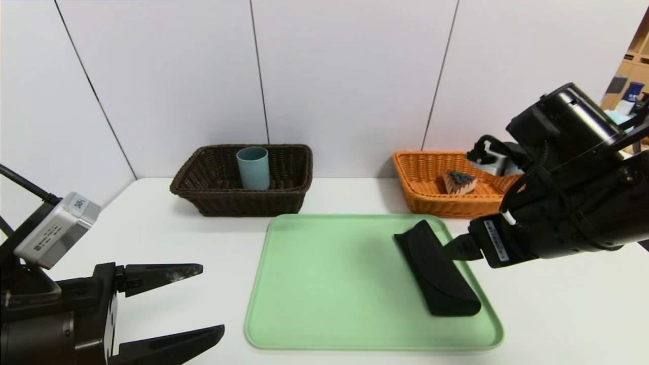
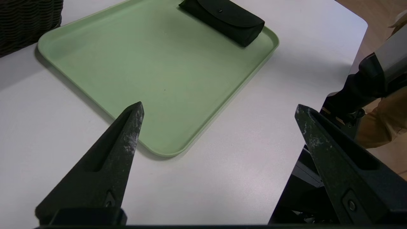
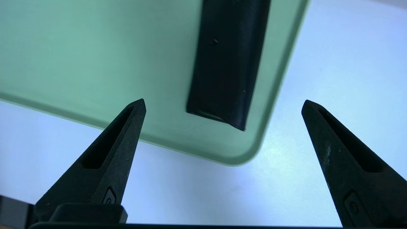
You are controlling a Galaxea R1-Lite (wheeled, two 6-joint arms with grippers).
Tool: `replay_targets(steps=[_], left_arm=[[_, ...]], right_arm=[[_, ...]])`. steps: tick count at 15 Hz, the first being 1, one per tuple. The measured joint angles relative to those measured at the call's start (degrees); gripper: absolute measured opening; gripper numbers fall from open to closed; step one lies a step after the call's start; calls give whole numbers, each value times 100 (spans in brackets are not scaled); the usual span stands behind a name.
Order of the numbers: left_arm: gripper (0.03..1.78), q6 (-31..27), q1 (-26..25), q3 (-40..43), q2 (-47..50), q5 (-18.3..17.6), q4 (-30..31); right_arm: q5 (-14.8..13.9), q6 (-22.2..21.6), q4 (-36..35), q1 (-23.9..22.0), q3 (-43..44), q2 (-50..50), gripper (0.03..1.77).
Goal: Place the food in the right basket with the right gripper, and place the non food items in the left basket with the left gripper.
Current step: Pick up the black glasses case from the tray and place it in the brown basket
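White worktop, head view: green tray centre; black case along its right edge, long axis running far-left to near-right. Brown basket holds blue cup; orange basket holds cake slice. Left wrist view: left gripper released, empty, over worktop. Right wrist view: right gripper released above case's near end.

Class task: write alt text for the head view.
A black case lies on a green tray, between the open left gripper and the right gripper. Behind, a brown basket holds a blue cup; an orange basket holds cake.
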State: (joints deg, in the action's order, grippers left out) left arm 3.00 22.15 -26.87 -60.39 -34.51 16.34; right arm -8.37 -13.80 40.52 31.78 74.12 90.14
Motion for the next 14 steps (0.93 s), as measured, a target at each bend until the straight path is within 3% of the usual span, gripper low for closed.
replay_targets(steps=[3,9,14], left_arm=[[169,-2,0,-2,11,0,-2],[169,-278,0,22,-112,-10,-179],[169,-1225,-2,-11,-547,596,-686]], right_arm=[[-385,167,-26,57,-339,283,169],[-413,177,-389,121,-361,886,169],[-429,157,-474,156,-262,1286,169]])
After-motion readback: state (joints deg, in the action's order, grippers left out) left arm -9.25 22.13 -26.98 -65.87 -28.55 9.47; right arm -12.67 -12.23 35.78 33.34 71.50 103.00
